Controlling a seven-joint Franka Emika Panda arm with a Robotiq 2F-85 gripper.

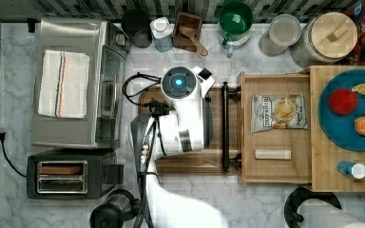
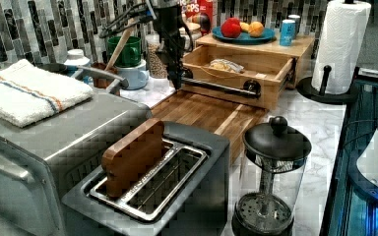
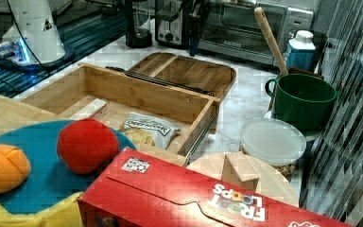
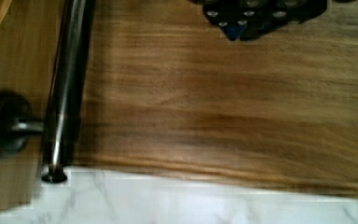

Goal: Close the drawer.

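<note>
Oven (image 1: 76, 85): one, steel, at 9 o'clock in the top view, with one striped towel (image 1: 62, 83) folded on its roof.
My arm (image 1: 183, 114): one, white, over the middle of the top view, above the dark board.
Block (image 1: 347, 128): one light-wood block at 3 o'clock in the top view, carrying one blue plate (image 1: 349, 111) with three fruits on it: one red, one orange, one yellow.
Drawer (image 1: 275, 128): one, pulled out of the block towards the top view's centre and standing open. It holds two things: one chip bag (image 1: 279, 112) and one pale bar (image 1: 273, 154).
Board (image 2: 211, 113): one dark wooden board, lying flat just in front of the drawer's face.
Toaster (image 1: 69, 176): one, at 8 o'clock in the top view, with one wooden slice (image 2: 133, 157) standing in a slot.
Towel roll (image 2: 339, 44): one, on a black stand, at 2 o'clock in the left view.
Cereal box (image 3: 208, 198): one, red, at 6 o'clock in the right view.
Press (image 2: 270, 182): one glass coffee press, at 5 o'clock in the left view.
Handle (image 2: 221, 87): one dark bar across the drawer's face, on two round mounts.
Mug (image 1: 235, 23): one, green, at 12 o'clock in the top view.
My gripper (image 2: 176, 81): one, pointing down over the board just beside one end of the handle. Its fingers are almost shut, and I see nothing in it.
</note>
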